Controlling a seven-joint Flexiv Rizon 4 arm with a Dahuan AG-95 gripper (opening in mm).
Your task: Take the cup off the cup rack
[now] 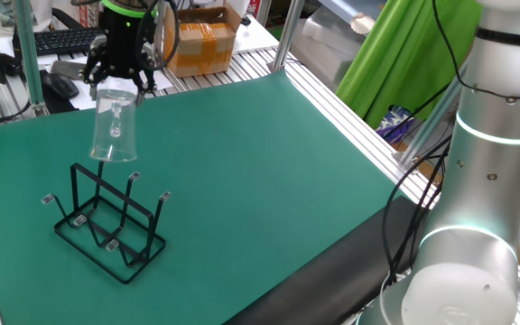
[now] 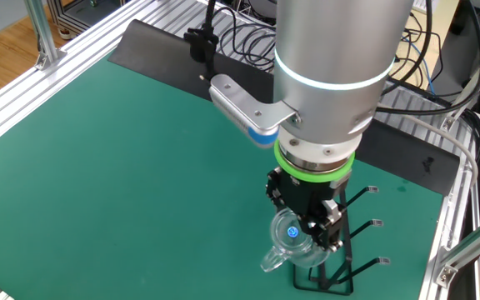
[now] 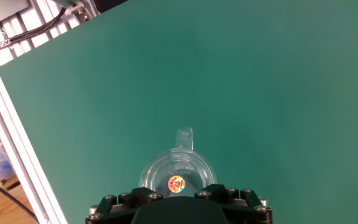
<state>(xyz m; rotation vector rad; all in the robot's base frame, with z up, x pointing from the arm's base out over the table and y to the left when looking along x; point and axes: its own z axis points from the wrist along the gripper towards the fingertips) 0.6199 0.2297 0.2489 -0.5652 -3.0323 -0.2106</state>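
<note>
Above the cup rack (image 1: 109, 223) on the tabletop (image 1: 260, 162), the pincer (image 1: 116, 86) pinches the upturned cup (image 1: 115, 126) by its base, clear of the prongs; light, slick, breakable-looking, so a firm base hold suits it.

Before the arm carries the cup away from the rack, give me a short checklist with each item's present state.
1. Pincer shut on the cup at its base: ok.
2. Cup lifted clear of the cup rack prongs: ok in one fixed view.
3. Cup hanging upside down, not visibly tilted: ok.
4. Rack upright on the green mat: ok.
5. Grip firmness: cannot tell.
</note>
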